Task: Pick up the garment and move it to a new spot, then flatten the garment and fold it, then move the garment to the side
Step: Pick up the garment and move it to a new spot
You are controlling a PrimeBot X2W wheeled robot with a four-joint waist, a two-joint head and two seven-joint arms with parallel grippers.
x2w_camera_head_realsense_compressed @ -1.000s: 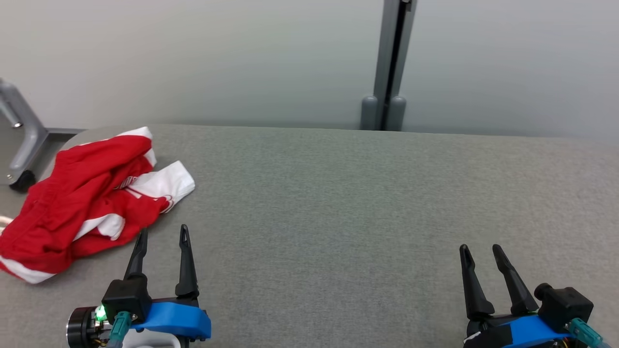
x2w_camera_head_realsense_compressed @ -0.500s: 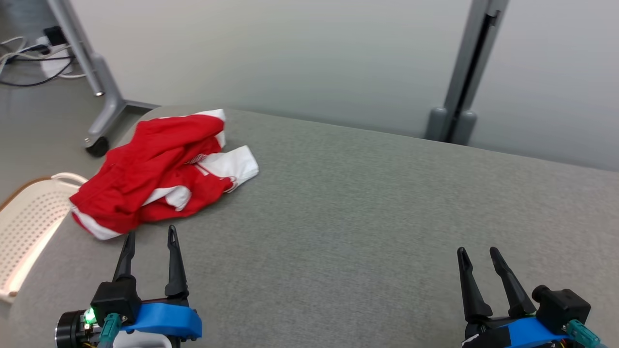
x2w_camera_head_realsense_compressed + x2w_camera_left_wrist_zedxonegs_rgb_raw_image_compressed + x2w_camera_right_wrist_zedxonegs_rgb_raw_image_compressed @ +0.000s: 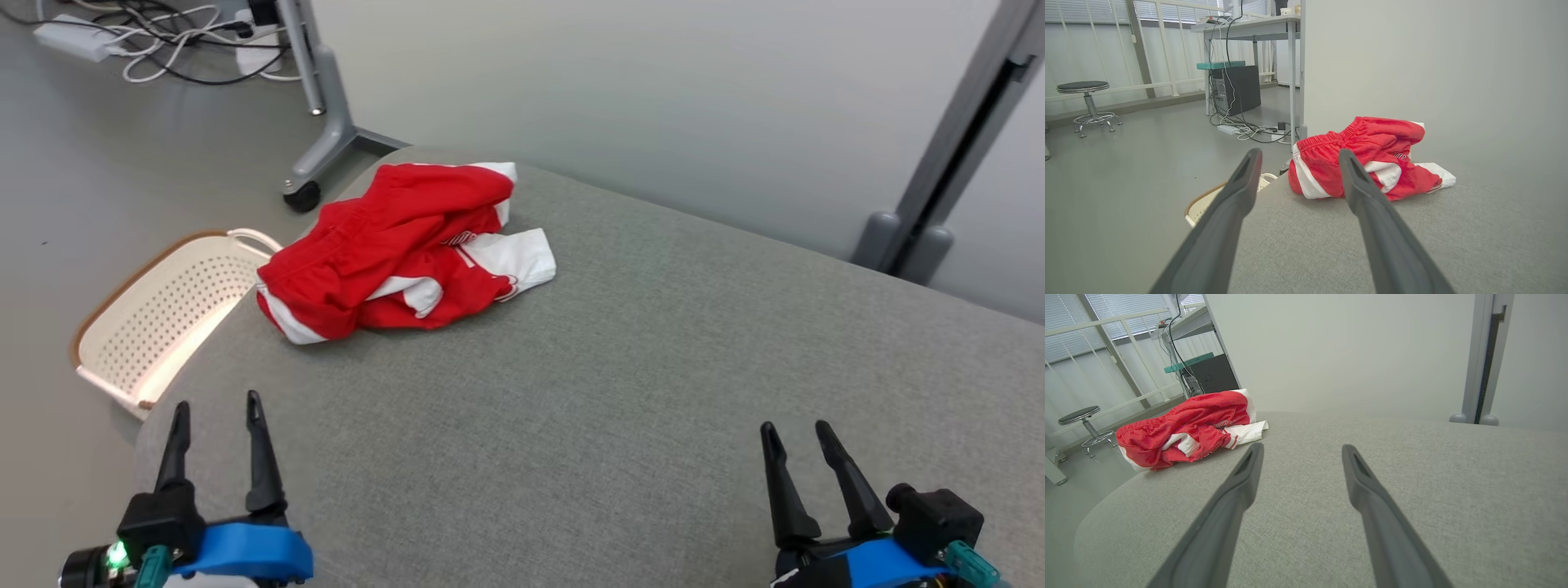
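Head view: crumpled red-and-white garment [image 3: 408, 245] at 11 o'clock, on the far-left corner of the grey table [image 3: 612, 392]. White basket [image 3: 155, 310] on the floor at 9, partly cut off by the table edge. Left gripper [image 3: 217, 400] at 7 and right gripper [image 3: 793, 425] at 5, both spread wide and empty.
Left wrist view: garment at 12, one finger [image 3: 1367, 196] overlaps it; stool [image 3: 1084, 86] at 10.
Right wrist view: garment at 10, grey post [image 3: 1484, 355] at 1.
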